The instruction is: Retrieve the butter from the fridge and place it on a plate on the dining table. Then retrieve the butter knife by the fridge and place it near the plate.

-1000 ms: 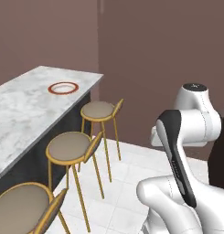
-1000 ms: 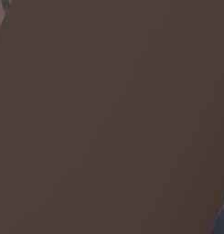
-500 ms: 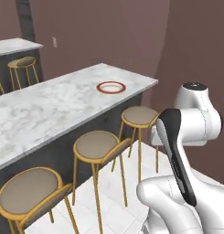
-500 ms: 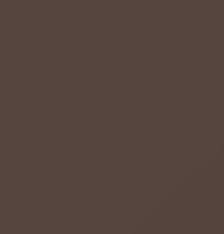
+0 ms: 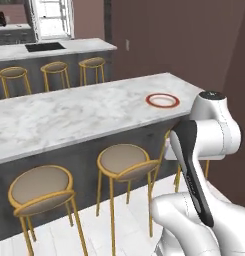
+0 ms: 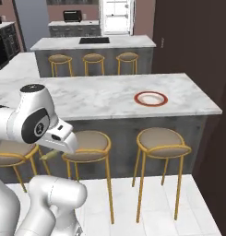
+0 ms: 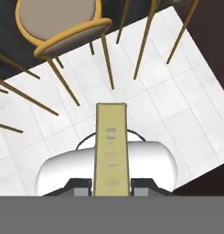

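Hand view showed the gripper (image 7: 111,185) clamped on the butter (image 7: 111,151), the pale yellow stick standing straight out between the two dark tips, its long axis running across the hand's own line of sight. Past its far end lay white floor tiles and gold-legged stools (image 7: 63,25), so the hand pointed downward, tucked close to the robot's body and not yet over any surface.

From the right base view a sliver of that same yellow showed just below the arm's head, low, at stool-seat height. Beyond the row of stools rose the dining table (image 6: 105,99), and on its marble top sat the plate (image 6: 151,98), toward the table's right-hand end, bare. In the left base view the plate (image 5: 162,100) sat near the table's end, just to the left of the arm's upper joint.

By my judgement the plate lay forward, above and to the right of the held stick, so the carry called for a lift over the table edge before any lowering.
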Controlling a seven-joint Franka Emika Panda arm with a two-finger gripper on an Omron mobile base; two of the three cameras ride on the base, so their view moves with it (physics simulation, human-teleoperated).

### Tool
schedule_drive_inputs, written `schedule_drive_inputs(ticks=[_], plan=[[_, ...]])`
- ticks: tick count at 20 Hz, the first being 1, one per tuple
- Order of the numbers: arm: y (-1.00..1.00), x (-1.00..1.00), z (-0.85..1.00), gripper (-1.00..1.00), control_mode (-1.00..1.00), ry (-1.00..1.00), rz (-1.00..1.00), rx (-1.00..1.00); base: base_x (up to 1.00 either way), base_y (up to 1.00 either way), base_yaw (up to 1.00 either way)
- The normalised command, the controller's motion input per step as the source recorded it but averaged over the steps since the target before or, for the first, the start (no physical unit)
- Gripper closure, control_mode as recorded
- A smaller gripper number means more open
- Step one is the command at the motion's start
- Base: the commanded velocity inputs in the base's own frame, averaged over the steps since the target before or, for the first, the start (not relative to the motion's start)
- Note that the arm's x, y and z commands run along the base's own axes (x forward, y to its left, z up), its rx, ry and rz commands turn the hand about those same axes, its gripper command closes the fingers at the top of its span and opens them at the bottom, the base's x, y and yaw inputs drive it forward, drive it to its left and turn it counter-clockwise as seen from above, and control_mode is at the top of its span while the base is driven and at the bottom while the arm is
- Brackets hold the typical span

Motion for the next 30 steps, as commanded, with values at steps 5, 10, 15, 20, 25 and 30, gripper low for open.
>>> schedule_drive_inputs(ticks=[5, 10, 15, 20, 25, 30], plan=[[0.0, 0.0, 0.0, 1.0, 1.0, 0.0, 0.0, 0.0, 0.0, -0.92, 0.34], [0.0, 0.0, 0.0, 1.0, 1.0, 0.0, 0.0, 0.0, 0.0, -0.92, 0.3], [0.0, 0.0, 0.0, 1.0, 1.0, 0.0, 0.0, 0.0, 0.0, -0.76, 0.21], [0.0, 0.0, 0.0, 1.0, 1.0, 0.0, 0.0, 0.0, 0.16, -0.25, 0.03], [0.0, 0.0, 0.0, 1.0, 1.0, 0.0, 0.0, 0.0, 0.54, -0.1, -0.22], [0.0, 0.0, 0.0, 1.0, 1.0, 0.0, 0.0, 0.0, 0.6, -0.18, -0.29]])
